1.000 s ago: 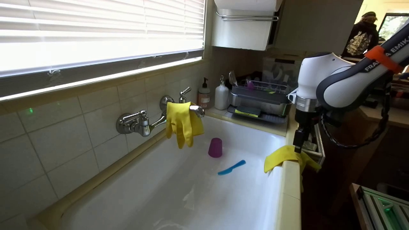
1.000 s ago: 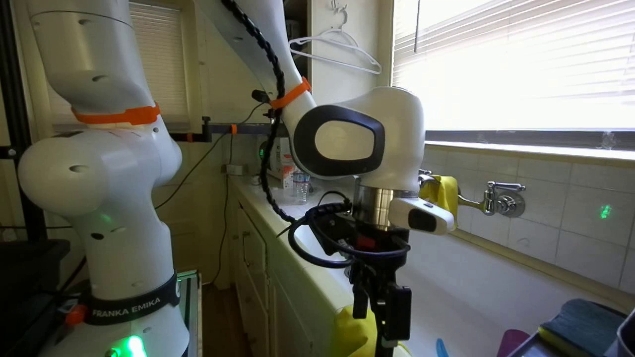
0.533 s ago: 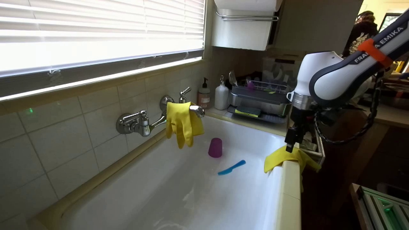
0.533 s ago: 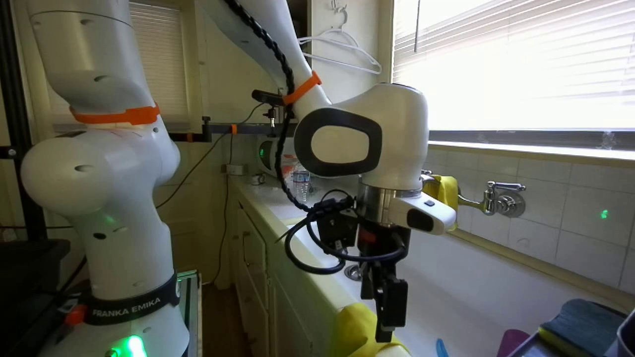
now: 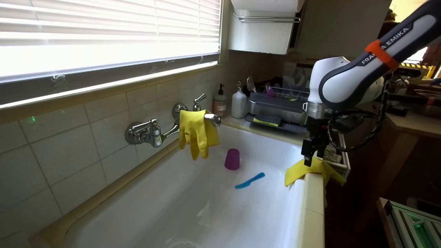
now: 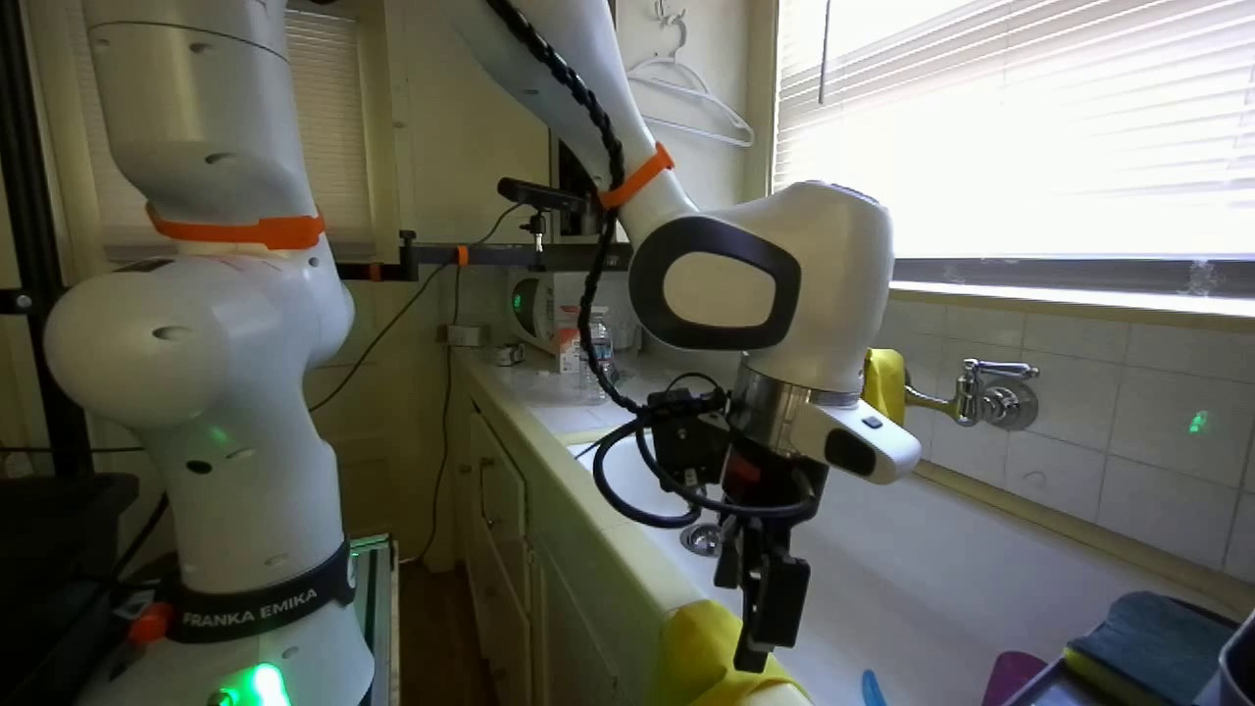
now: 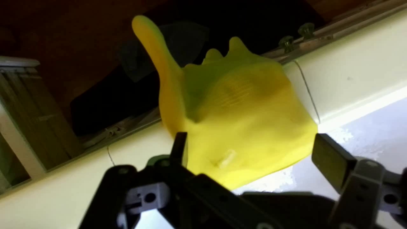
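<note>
pale window blinds [image 5: 110, 34] hang above a tiled wall [image 5: 62, 155] along one long side of a white sink [image 5: 151, 210]. on the cream rim [image 5: 310, 210] of the sink's opposite side lies a yellow rubber glove [image 7: 241, 117], draped with its fingers past the outer edge and its cuff toward the sink. the claw [image 7: 252, 146] hangs over that rim, its jaws spread wide, one near either side of the glove; whether they touch it is hard to tell. a second glove [image 5: 194, 134], also yellow, is slung over the chrome faucet [image 5: 148, 134] on the sink's wall side. inside the sink are a purple cup [image 5: 232, 159] and, near it, a blue knife [image 5: 250, 181]. on the surface [image 5: 275, 134] at the sink's short end stand a dish rack [image 5: 279, 105] and a white pump bottle [image 5: 238, 105].
</note>
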`<state>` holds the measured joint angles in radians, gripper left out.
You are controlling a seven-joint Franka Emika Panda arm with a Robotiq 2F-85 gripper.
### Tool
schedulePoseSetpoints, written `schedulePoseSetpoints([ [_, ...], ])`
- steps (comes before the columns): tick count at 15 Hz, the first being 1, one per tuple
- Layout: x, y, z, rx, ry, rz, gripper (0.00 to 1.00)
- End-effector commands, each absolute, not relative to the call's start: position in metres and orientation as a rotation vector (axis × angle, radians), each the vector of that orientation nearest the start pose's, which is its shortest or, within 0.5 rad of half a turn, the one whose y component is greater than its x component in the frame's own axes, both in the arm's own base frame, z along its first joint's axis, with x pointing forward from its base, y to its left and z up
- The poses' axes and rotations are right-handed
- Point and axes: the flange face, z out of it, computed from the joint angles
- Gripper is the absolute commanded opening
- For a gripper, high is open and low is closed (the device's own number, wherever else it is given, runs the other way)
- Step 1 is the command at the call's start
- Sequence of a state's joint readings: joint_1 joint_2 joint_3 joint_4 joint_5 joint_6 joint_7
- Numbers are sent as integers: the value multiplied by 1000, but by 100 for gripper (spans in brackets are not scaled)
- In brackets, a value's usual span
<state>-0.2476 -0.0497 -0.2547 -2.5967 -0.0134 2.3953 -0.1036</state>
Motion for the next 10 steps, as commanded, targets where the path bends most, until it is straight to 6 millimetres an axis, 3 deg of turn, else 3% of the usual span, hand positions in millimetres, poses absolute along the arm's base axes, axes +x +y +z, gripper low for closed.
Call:
schedulePoseSetpoints([
  [1, 389, -201, 251, -3009, 631, 381, 100],
  [6, 407, -198, 243, -3001, 642, 508, 99],
  [10, 417, -197, 235, -2998, 630, 594, 79],
])
